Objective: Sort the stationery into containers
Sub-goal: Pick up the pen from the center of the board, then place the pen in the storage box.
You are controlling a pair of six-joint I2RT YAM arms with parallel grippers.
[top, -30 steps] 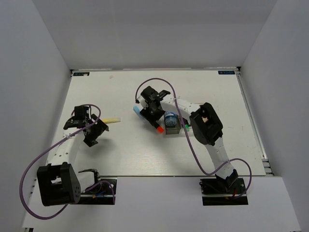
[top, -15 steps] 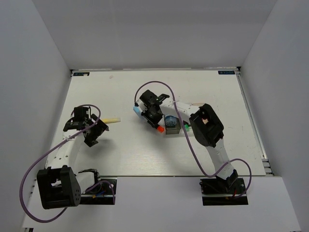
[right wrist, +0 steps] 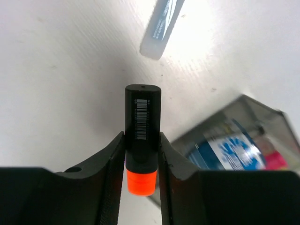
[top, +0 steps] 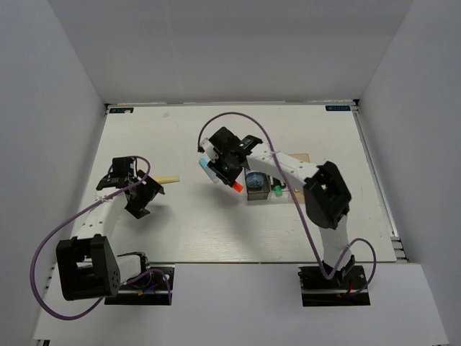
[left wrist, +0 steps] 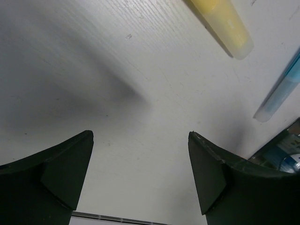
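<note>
My right gripper (top: 229, 171) (right wrist: 142, 157) is shut on a black highlighter (right wrist: 142, 122) with an orange end (top: 236, 187), just left of the dark grey container (top: 248, 194) (right wrist: 255, 115). A blue-and-white item (top: 254, 180) (right wrist: 225, 150) lies inside that container. A light-blue stick (top: 205, 166) (right wrist: 161, 28) rests on the table beyond the highlighter. My left gripper (top: 146, 196) (left wrist: 140, 154) hovers open over bare table. A pale-yellow stick (top: 169, 179) (left wrist: 222, 23) lies just ahead of it.
Right of the grey container a clear one holds a green-ended highlighter (top: 277, 191). A tan container (top: 302, 157) peeks out behind the right arm. The right arm's purple cable (top: 238, 122) loops over the table's middle. White walls enclose the table.
The right gripper has closed on the orange-ended highlighter and shifted it slightly toward the far side. The right arm's elbow has swung right. The left arm has barely moved.
</note>
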